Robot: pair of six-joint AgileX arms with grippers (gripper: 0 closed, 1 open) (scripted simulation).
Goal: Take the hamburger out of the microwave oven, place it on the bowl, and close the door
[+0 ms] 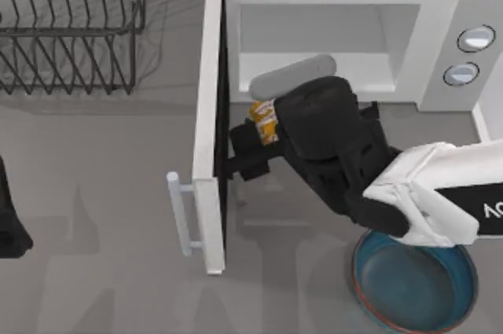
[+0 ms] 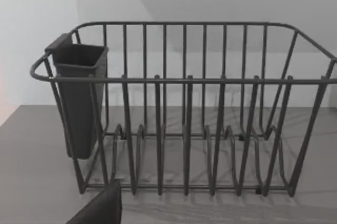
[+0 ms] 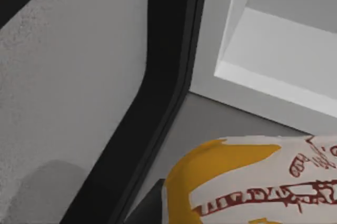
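Observation:
The white microwave oven (image 1: pixel 440 43) stands at the back right, and its door (image 1: pixel 208 114) is swung wide open toward the table's front. My right gripper (image 1: pixel 240 153) is just in front of the cavity, next to the door's dark inner face (image 3: pixel 158 87), and is shut on the hamburger (image 1: pixel 265 120). The wrapper's yellow patches and red print show close up on the hamburger (image 3: pixel 253 182) in the right wrist view. The teal bowl (image 1: pixel 416 287) sits at the front right, partly under my right arm. My left gripper (image 1: pixel 9 224) is parked at the left edge.
A black wire rack (image 1: pixel 71 27) stands at the back left, and a dark cup (image 2: pixel 79 97) hangs on one end of the rack (image 2: pixel 184 118). The door's bar handle (image 1: pixel 182 212) juts out to the left. Bare grey table lies between the rack and the door.

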